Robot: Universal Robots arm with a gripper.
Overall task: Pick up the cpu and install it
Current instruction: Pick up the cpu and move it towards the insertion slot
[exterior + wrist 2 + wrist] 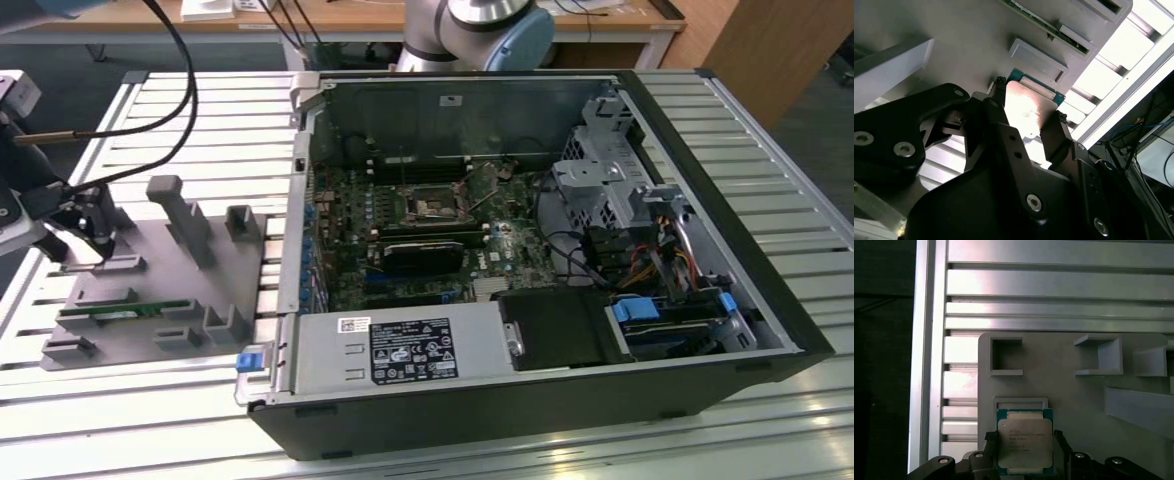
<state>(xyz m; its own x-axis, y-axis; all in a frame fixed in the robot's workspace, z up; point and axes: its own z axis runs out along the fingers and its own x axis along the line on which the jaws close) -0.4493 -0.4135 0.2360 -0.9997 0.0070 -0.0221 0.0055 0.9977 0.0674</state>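
Note:
The cpu (1024, 442), a small square chip with a silver top and green rim, sits between the two dark fingers (990, 440) of my gripper (1024, 446) in the first wrist view. Both fingers press against its opposite edges. The second wrist view shows the cpu (1029, 107) from below the wrist, held in the gripper (1026, 110) just over the grey fixture plate (954, 30). I cannot tell whether the chip is lifted off the plate. In the exterior view the gripper (102, 260) is down at the plate's (160, 290) far left corner. The motherboard socket (434, 207) lies inside the open computer case (534, 250).
The grey plate carries upright posts (180, 215) and small brackets (1006, 357), and a green memory stick (127, 312) lies in a slot on it. Black cables (174, 80) hang above the gripper. The case's wall (300, 200) rises between the plate and the motherboard. A slatted metal table (200, 110) lies underneath.

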